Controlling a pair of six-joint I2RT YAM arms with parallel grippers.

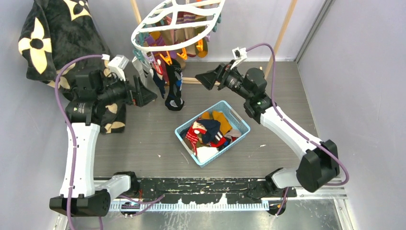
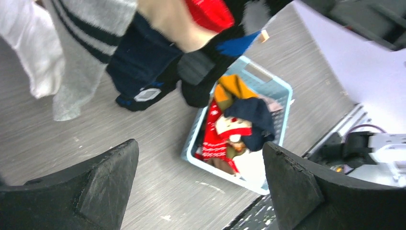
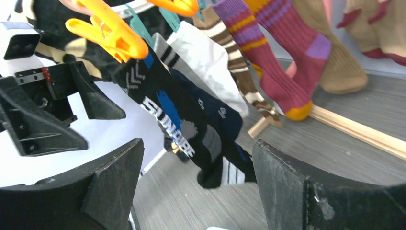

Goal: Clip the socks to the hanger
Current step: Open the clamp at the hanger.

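Observation:
The white oval hanger hangs at the back with several socks clipped under it, among them a black patterned sock reaching down toward the table. It also shows in the right wrist view, below an orange clip. Loose socks lie in the light blue basket, which also shows in the left wrist view. My left gripper is open and empty, just left of the hanging socks. My right gripper is open and empty, just right of them.
A black plush blanket with cream flowers hangs at the back left, behind my left arm. Wooden rack poles stand at the back, with a wooden bar low along the table. Grey walls close both sides.

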